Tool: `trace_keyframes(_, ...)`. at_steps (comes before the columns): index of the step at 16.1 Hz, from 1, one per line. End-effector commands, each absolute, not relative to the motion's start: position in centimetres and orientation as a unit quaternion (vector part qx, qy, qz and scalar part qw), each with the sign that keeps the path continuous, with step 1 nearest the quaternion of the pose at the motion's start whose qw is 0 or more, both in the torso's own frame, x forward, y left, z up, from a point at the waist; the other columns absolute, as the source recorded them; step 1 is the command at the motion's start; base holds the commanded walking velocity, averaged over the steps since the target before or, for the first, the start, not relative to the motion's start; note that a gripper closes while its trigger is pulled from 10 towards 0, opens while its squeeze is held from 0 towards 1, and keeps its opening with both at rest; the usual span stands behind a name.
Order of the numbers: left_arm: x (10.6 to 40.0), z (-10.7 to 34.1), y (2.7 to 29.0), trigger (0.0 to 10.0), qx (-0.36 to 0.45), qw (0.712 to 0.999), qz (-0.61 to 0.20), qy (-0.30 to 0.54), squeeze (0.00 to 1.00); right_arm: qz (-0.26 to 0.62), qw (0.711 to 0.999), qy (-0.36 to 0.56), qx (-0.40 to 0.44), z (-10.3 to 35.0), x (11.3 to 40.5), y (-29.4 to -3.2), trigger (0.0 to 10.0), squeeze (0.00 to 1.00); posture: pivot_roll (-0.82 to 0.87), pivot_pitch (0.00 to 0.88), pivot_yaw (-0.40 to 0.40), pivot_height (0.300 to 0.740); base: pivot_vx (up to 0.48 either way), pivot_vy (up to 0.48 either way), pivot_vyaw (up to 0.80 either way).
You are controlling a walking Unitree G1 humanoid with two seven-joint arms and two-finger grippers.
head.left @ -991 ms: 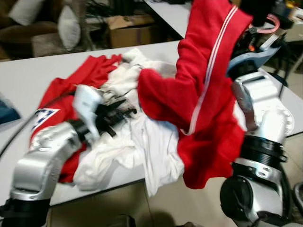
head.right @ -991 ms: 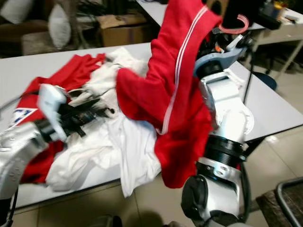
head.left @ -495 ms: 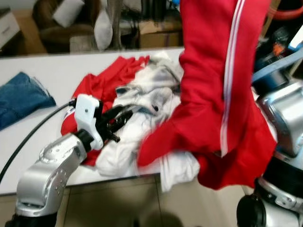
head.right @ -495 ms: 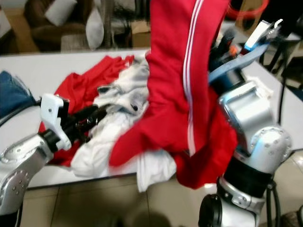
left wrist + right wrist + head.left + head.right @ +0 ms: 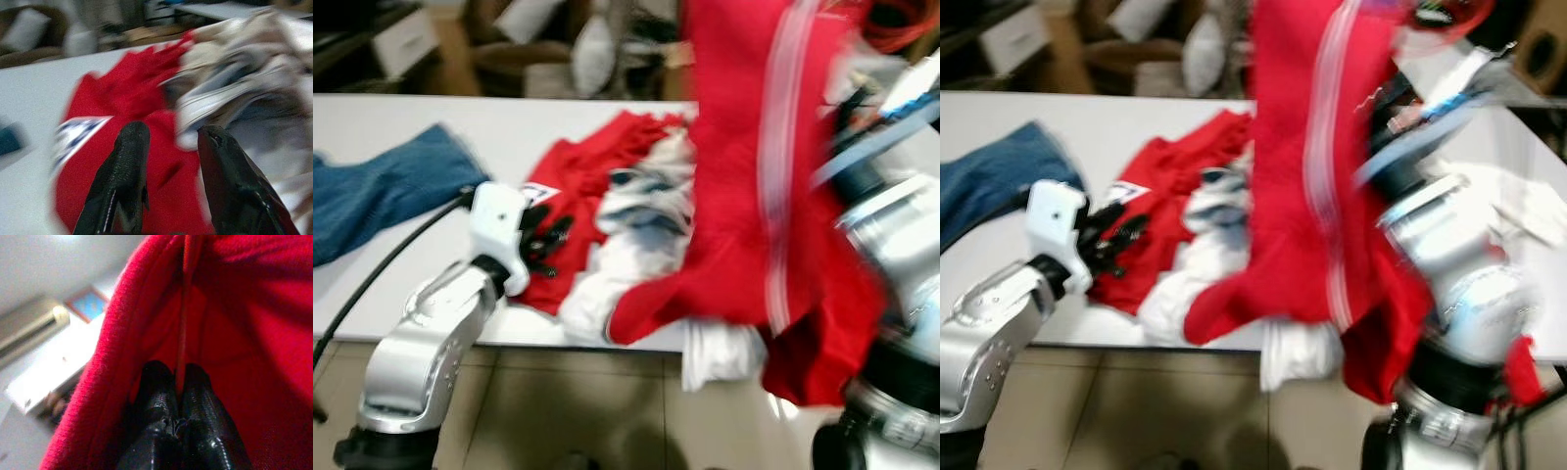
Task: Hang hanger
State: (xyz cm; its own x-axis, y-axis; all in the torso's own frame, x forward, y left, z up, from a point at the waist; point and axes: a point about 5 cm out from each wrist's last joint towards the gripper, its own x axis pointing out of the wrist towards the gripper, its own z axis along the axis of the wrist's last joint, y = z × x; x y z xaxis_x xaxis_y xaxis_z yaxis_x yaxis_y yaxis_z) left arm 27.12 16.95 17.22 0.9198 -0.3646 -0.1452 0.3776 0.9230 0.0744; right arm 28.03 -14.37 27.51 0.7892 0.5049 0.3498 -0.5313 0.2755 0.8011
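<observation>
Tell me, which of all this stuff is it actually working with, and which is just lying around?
In use:
- red garment with white stripes, clamped in the right pincer
- left pincer, open, above the pile

Lying about:
- red shirt
- white clothes
- jeans
- table

The left arm [image 5: 426,338], at the lower left of the left eye frame, is brushed silver — rounded shells joined by a black collar at its base. Its wrist carries a white boxy housing [image 5: 499,235], and a black cable [image 5: 382,274] runs off it toward the frame's left edge. The left gripper [image 5: 168,147] has two long black fingers [image 5: 124,181], glossy and tapering to blunt rounded tips. The right arm [image 5: 1459,284], on the right of the right eye frame, shows the same silver casing with a black ribbed ring lower down — blurred. The right gripper [image 5: 178,377] has black, finely textured fingers [image 5: 156,401].
</observation>
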Motion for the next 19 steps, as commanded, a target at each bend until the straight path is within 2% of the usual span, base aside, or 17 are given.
trace_keyframes(1, 27.3, 17.5, 16.9, 10.0, 0.050, 0.981, -0.180, 0.054, 0.00, 0.324, 0.801, -0.023, 0.504, 28.0, 27.7, -14.4, 10.0, 0.00, -0.12, 0.000, 0.018, 0.740, 0.000, 0.000, 0.71)
trace_keyframes(7, 27.4, 17.4, 15.8, 10.0, 0.039, 0.980, -0.187, 0.052, 0.00, 0.323, 0.811, 0.016, 0.488, 26.2, 27.2, -13.0, 10.0, 0.00, -0.12, 0.000, 0.005, 0.740, 0.000, 0.000, 0.71)
trace_keyframes(11, 27.9, 17.0, 14.7, 10.0, 0.028, 0.979, -0.195, 0.058, 0.00, 0.290, 0.819, -0.016, 0.495, 26.7, 27.2, -14.7, 10.0, 0.00, -0.14, 0.000, 0.021, 0.740, 0.000, 0.000, 0.71)
trace_keyframes(13, 28.2, 17.1, 14.6, 10.0, 0.029, 0.979, -0.196, 0.055, 0.00, 0.306, 0.807, -0.058, 0.502, 28.0, 27.1, -15.4, 10.0, 0.00, -0.13, 0.000, 0.024, 0.740, 0.000, 0.000, 0.72)
trace_keyframes(14, 28.3, 17.4, 14.6, 10.0, 0.028, 0.979, -0.196, 0.048, 0.00, 0.349, 0.788, -0.120, 0.492, 30.9, 26.4, -15.7, 10.0, 0.00, -0.13, 0.000, 0.024, 0.740, 0.000, 0.000, 0.72)
trace_keyframes(15, 28.3, 17.8, 14.7, 10.0, 0.023, 0.980, -0.196, 0.040, 0.00, 0.396, 0.740, -0.223, 0.496, 35.7, 25.1, -16.8, 10.0, 0.00, -0.13, 0.000, 0.024, 0.740, 0.000, 0.000, 0.71)
trace_keyframes(17, 28.3, 17.8, 14.9, 10.0, 0.024, 0.980, -0.192, 0.040, 0.00, 0.429, 0.696, -0.290, 0.497, 38.9, 23.8, -18.1, 10.0, 0.00, -0.12, 0.000, 0.020, 0.740, 0.000, 0.000, 0.70)
trace_keyframes(18, 28.3, 17.7, 14.9, 10.0, 0.027, 0.980, -0.191, 0.041, 0.00, 0.448, 0.697, -0.301, 0.472, 39.6, 23.4, -18.2, 10.0, 0.00, -0.12, 0.000, 0.020, 0.740, 0.000, 0.000, 0.69)
trace_keyframes(19, 28.4, 17.7, 14.8, 10.0, 0.029, 0.980, -0.193, 0.041, 0.00, 0.439, 0.724, -0.264, 0.462, 38.1, 24.3, -17.5, 10.0, 0.00, -0.12, 0.000, 0.020, 0.740, 0.000, 0.000, 0.69)
